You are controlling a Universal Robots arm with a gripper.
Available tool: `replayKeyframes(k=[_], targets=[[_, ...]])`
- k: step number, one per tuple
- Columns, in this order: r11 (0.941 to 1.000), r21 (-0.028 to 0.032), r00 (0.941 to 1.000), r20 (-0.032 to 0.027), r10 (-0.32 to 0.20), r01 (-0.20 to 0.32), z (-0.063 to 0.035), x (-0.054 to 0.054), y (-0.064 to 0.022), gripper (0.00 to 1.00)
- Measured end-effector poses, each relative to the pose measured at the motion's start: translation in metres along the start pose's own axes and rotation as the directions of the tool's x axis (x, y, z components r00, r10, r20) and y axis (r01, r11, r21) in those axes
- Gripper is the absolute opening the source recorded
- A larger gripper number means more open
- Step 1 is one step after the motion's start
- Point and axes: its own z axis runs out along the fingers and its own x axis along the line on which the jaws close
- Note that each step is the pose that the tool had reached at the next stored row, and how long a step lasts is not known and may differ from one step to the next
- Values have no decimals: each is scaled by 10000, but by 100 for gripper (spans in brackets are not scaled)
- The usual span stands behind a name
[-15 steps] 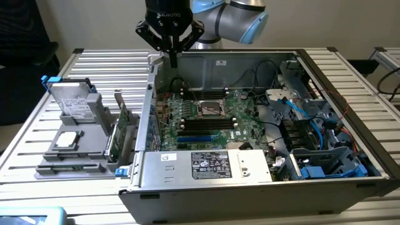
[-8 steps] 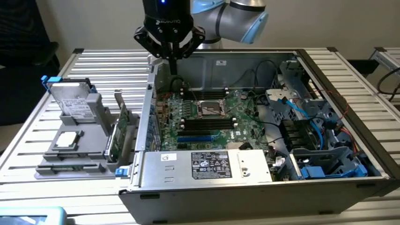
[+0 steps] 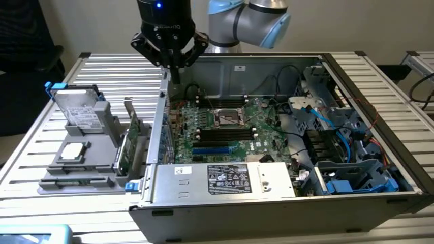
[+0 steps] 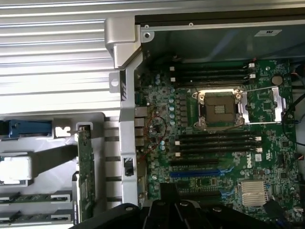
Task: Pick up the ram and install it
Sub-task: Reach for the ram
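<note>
Ram sticks lying in grey tray, pincer together and empty, above open computer case wall

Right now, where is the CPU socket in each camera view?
Exterior view: the CPU socket lies between two banks of black memory slots.
Wrist view: the CPU socket sits between the same two banks, inside its silver frame.
Shared landmark: the blue slot, just past one bank from the socket.

Case sitting on slatted table; motherboard lying inside case; parts holder sitting at exterior view's left of case, ram lying in holder; gripper hanging above case wall.
</note>
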Motion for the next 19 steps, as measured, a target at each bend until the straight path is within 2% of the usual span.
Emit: replayKeyframes(k=[13, 19], targets=[[10000, -1, 10000, 0, 0, 0, 156, 586, -137, 11], [10000, -26, 10000, -51, 3, -3, 158, 780, -266, 11]])
